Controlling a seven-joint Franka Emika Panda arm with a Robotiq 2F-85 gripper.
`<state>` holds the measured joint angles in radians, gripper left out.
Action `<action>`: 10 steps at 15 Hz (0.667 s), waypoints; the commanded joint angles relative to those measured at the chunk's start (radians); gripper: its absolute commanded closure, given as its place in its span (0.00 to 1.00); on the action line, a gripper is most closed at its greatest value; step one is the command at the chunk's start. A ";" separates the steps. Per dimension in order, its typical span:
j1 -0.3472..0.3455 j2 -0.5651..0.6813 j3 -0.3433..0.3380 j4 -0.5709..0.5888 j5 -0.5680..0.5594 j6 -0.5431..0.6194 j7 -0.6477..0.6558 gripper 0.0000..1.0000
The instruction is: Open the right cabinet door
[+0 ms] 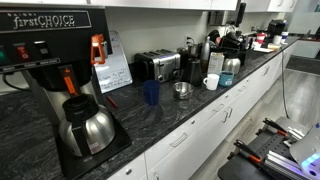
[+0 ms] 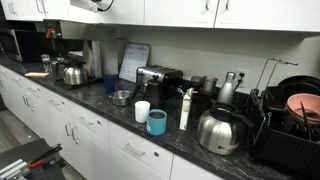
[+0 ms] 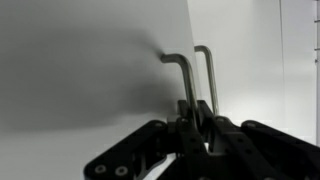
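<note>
In the wrist view two thin metal bar handles stand side by side on white cabinet doors (image 3: 90, 80). The left-hand handle (image 3: 181, 72) runs down between my gripper's (image 3: 198, 135) fingers, which look shut on it. The other handle (image 3: 209, 70) passes just beside the fingers. The door with the gripped handle looks grey and shaded; the door beside it (image 3: 250, 60) is brighter. In an exterior view, part of the gripper (image 2: 92, 5) shows at the top edge against the white upper cabinets (image 2: 180, 10).
Below is a dark counter (image 2: 110, 115) with a toaster (image 2: 158, 78), kettles (image 2: 218, 130), a white mug (image 2: 142, 110), a blue cup (image 2: 157, 122), a coffee machine (image 1: 60, 60) and a dish rack (image 2: 295, 125). Drawers (image 1: 190, 135) line the front.
</note>
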<state>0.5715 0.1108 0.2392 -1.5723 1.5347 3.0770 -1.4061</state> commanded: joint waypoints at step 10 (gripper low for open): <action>-0.013 -0.340 -0.012 -0.354 -0.025 0.015 0.063 0.97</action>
<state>0.5750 -0.1475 0.2389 -1.8590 1.5339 3.0558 -1.3891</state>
